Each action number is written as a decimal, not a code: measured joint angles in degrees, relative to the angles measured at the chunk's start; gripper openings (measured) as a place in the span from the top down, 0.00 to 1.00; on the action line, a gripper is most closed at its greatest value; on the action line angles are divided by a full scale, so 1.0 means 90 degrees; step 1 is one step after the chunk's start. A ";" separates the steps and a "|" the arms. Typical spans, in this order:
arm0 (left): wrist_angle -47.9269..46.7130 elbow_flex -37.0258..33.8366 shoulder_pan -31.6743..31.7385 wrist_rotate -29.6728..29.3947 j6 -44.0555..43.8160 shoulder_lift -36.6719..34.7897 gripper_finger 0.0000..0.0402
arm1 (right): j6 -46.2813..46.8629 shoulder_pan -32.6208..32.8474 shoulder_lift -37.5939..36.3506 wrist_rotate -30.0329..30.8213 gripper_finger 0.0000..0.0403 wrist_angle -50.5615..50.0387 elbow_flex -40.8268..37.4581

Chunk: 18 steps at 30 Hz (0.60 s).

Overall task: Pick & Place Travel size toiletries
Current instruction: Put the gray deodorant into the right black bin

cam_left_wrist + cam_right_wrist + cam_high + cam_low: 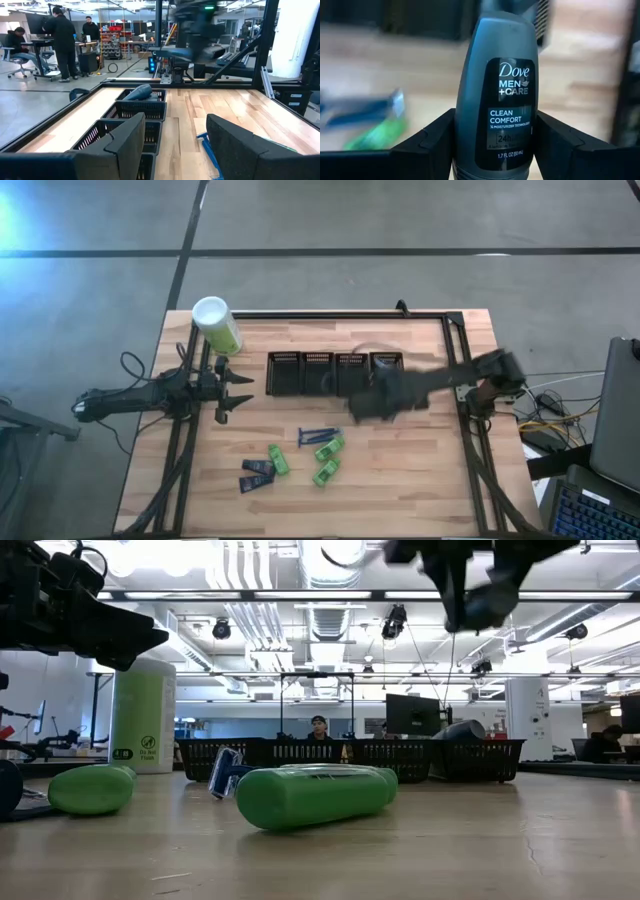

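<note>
My right gripper (495, 145) is clenched on a grey bottle (502, 85) mid-frame near the bins (335, 372); left gripper (235, 391) released. Green tubes (326, 460), razors (318, 436) remain.

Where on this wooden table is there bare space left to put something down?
The wooden table is bare along its right side and near edge, and between the black mesh bins and the thin blue razors. It is crowded around the green tubes and navy tubes. The right gripper, holding the grey oval bottle, hovers by the bins.
</note>
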 joint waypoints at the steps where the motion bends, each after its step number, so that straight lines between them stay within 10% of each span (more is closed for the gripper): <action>1: 0.0000 0.0000 0.0002 0.0000 0.0000 0.0000 0.46 | -0.0166 -0.0228 -0.0235 0.0014 0.49 0.0000 -0.0278; 18: 0.0000 0.0000 0.0002 0.0000 0.0000 0.0002 0.46 | -0.3151 -0.2960 -0.1362 -0.0349 0.50 0.1683 -0.3080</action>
